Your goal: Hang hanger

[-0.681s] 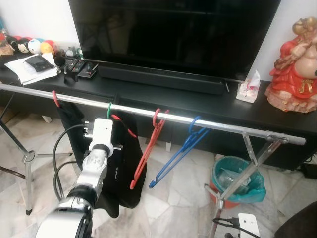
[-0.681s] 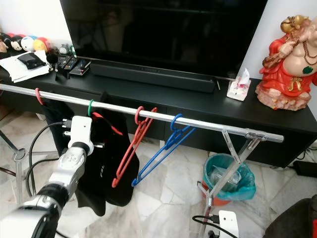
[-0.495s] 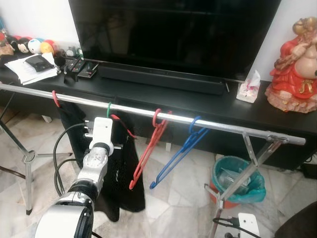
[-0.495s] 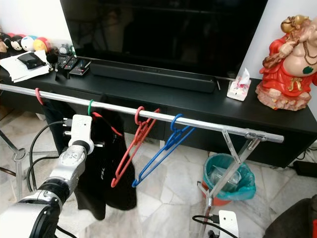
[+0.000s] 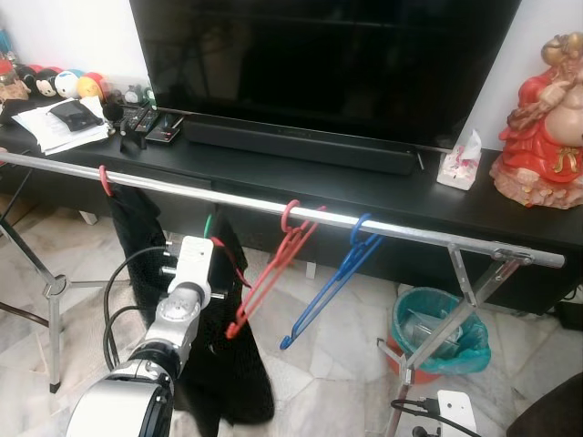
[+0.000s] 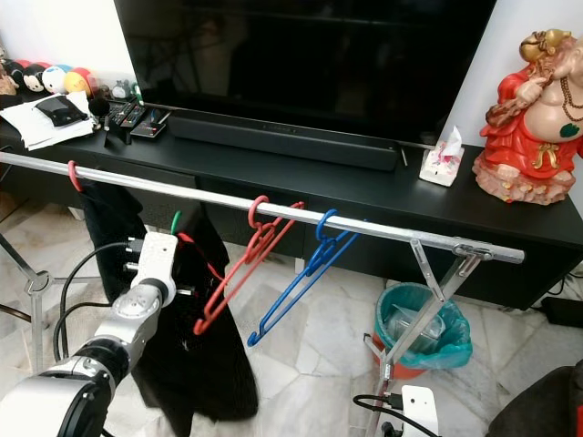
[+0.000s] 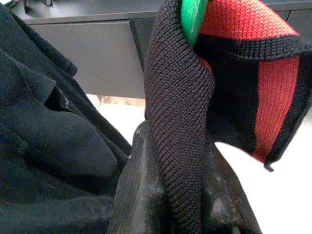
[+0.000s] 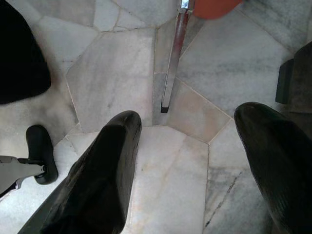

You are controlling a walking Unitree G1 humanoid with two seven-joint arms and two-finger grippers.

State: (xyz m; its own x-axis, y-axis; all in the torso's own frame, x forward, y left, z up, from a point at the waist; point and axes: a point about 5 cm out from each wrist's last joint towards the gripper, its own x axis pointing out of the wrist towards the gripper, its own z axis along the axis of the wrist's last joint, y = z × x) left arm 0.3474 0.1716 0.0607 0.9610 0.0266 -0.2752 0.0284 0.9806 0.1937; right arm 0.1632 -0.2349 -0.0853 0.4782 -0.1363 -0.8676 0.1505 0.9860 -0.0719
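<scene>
Marble floor (image 5: 346,364), black counter (image 5: 301,177) under a TV (image 5: 319,64). The left pincer (image 7: 180,195) is clamped on the sweater on the green hanger (image 5: 208,226), just below the rail (image 5: 273,205). Right pincer (image 8: 190,161) hangs wide open.

Reds, blues and black along a silver rail

Silver rail (image 5: 273,204) carries a red hanger (image 5: 269,269) and a blue hanger (image 5: 332,282); green hanger (image 7: 192,17) pokes from a black knit garment (image 7: 180,122) with red panels; red-and-gold figurine (image 5: 542,118) on the black cabinet (image 5: 364,187); teal-lined bin (image 5: 437,328); pale grey marble floor (image 8: 161,146); black fingers (image 8: 97,185).
</scene>
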